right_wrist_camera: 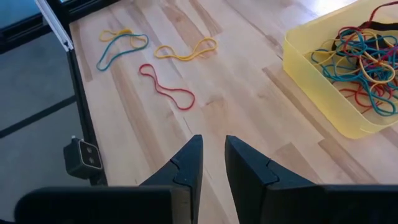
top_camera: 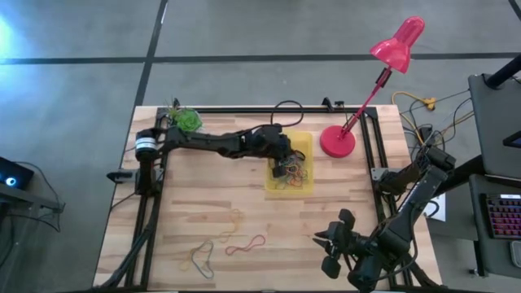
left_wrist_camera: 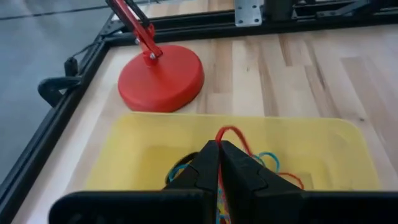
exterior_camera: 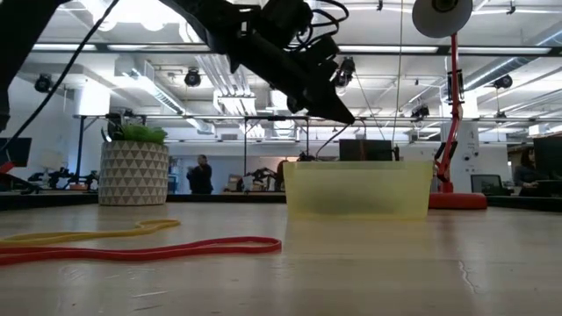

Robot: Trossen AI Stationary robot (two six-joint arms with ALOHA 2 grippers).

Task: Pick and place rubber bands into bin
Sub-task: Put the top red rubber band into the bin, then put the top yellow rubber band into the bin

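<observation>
Left gripper (left_wrist_camera: 219,163) | pressed together, pinching red rubber band (left_wrist_camera: 231,134) | above bin (left_wrist_camera: 143,146)

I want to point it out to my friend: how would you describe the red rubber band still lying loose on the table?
Start at the yellow bin in the middle of the wooden table, then look toward the near edge. Four loose bands lie there; the red rubber band is the wavy one, beside a yellow band and a blue-and-yellow tangle.

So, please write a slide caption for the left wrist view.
Left gripper, shut on a red rubber band, above the yellow bin.
</observation>
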